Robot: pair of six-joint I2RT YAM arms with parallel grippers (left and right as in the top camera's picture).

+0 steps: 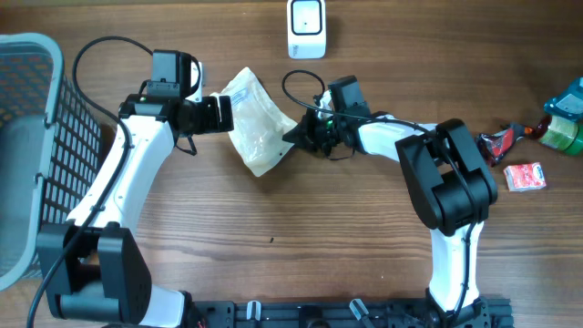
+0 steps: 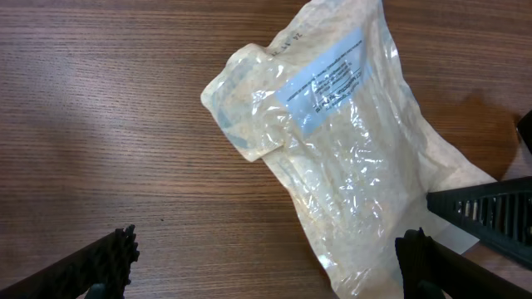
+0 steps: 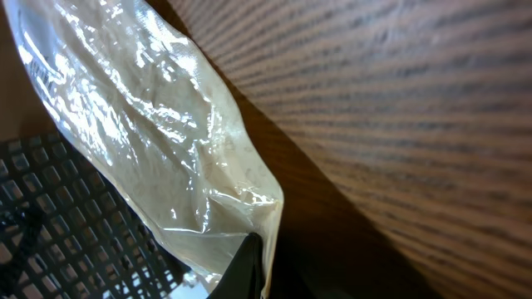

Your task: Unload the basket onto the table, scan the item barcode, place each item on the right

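Clear crinkled plastic, the bag lies on the wooden table between the two arms, a little below the white scanner; its pale blue printed label faces up near one end. The right gripper is pressed together on the edge of the bag nearest it, pinching the film; the left gripper hangs spread wide at the opposite edge, holding nothing. The step in hand looks like the pick-up; the next move calls for lifting the bag without the thin film slipping, then turning the label toward the scanner's face. The label's print is too small to read, so I cannot tell whether the barcode sits there; the right wrist view cuts off most of its own fingers; glare makes the bag's contents hard to make out.
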